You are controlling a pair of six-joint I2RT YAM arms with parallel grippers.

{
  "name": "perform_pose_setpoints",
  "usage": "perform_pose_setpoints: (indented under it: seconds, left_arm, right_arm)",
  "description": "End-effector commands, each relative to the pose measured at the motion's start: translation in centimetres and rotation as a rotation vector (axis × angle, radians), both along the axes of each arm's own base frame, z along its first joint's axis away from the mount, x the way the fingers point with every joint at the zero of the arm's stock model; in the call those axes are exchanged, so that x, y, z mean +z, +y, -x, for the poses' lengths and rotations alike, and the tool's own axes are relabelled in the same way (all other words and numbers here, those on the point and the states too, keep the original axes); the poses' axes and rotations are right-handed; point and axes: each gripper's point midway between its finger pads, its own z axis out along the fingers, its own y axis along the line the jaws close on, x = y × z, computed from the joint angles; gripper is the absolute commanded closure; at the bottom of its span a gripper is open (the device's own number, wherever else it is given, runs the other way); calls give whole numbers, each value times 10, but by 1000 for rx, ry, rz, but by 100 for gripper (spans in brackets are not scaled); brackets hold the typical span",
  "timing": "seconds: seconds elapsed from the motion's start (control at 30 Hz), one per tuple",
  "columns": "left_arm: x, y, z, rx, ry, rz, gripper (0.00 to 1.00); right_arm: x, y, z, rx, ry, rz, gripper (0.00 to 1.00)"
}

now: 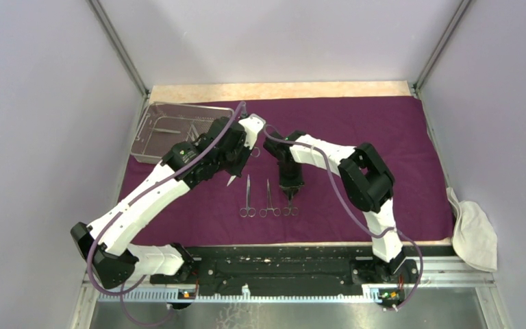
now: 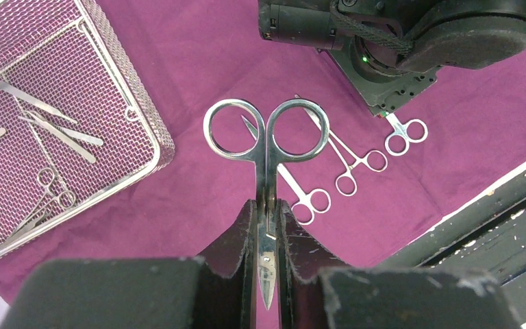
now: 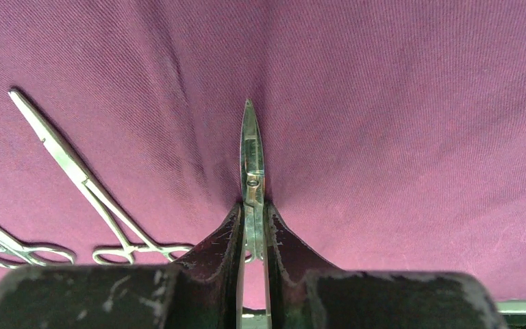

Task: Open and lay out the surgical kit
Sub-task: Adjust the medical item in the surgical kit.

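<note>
The mesh tray [image 1: 171,130] sits on the far left corner of the purple wrap [image 1: 383,130], which is spread flat over the bench [image 1: 281,91] as a surface to lay things out on. In the tray lie tweezers [image 2: 48,120] and a small forceps [image 2: 48,195], so the unloading looks only partly done.

Just right of the tray, the left claw [image 2: 267,212] is clamped on the blades of the ring-handled scissors [image 2: 267,137]. It carries them clear of the cloth with the rings pointing ahead, probably so they can be set down in line with the others.

Further right of the tray and nearer the arm bases, a pair of scissors and a forceps [image 1: 247,199] already lie side by side, tips away from the bases. This is the start of a tidy row.

Right of the tray beyond those, the right claw [image 3: 252,212] is pinched on the short scissors [image 3: 250,157]. It holds them low against the wrap, which puckers around the tip. This looks like the third piece of the row being placed, with release the likely next step.

Far right of the tray, off the wrap's edge, a white cloth [image 1: 472,233] lies crumpled out of the way.
</note>
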Motion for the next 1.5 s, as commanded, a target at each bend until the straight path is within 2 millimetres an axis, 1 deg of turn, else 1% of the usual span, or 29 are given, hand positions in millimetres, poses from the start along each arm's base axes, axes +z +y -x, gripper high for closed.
perform_pose_setpoints:
  seconds: [0.0,0.17,0.23,0.3,0.43,0.5,0.57,0.67,0.77,0.83,0.87,0.9,0.93,0.97,1.0,1.07,1.13,1.17,1.23,1.33,1.4,1.47]
  left_arm:
    - [17,1,-1,-4,-45,35,100]
    - [18,1,-2,-4,-46,38,100]
    - [18,1,-2,-4,-47,38,100]
    - [18,2,-2,-2,-47,37,100]
    - [16,2,-2,-3,-42,37,100]
    - [15,1,-2,-3,-42,38,100]
    - [16,1,-3,2,-42,44,100]
    - [17,-1,-3,3,-37,61,100]
    - [15,-8,-2,-4,-18,88,100]
    - [14,-15,-1,-21,-1,118,100]
    - [13,-20,1,-37,8,136,100]
    - [12,-25,2,-57,16,153,100]
    - [11,-32,6,-91,33,178,100]
    - [9,-38,9,-121,43,197,100]
    - [7,-44,13,-158,52,217,100]
    - [5,-53,17,-205,62,251,100]
    - [3,-61,19,-226,76,282,100]
    - [1,-66,21,-242,86,299,100]
    - [-3,-74,25,-272,114,321,100]
    - [-10,-81,27,-303,128,313,100]
    - [-12,-84,27,-321,125,302,100]
    - [-13,-86,27,-332,120,287,100]
  right_arm:
    - [2,9,-7,18,-40,-3,90]
    - [2,8,-7,12,-42,6,88]
    - [3,9,-7,6,-47,3,84]
    - [8,9,-9,0,-59,3,76]
    - [22,9,-14,3,-84,5,69]
    - [33,10,-16,3,-97,3,67]
    - [49,11,-19,2,-111,-12,66]
    - [84,13,-23,0,-164,-52,64]
    - [110,2,-28,26,-230,-83,59]
    - [115,-13,-30,61,-245,-125,55]
    - [114,-17,-28,86,-225,-192,53]
    - [117,-19,-28,101,-215,-298,52]
    - [121,-20,-27,99,-194,-427,52]
    - [128,-21,-30,85,-192,-572,50]
    - [141,-22,-34,62,-212,-706,47]
    - [167,-27,-45,30,-276,-903,40]
    - [198,-19,-46,69,-293,-1081,36]
    - [209,-13,-46,92,-289,-1149,35]
    - [227,-4,-47,123,-270,-1253,35]
    - [239,7,-48,144,-211,-1345,34]
    - [235,17,-44,171,-136,-1357,34]
    - [234,22,-42,192,-110,-1351,34]
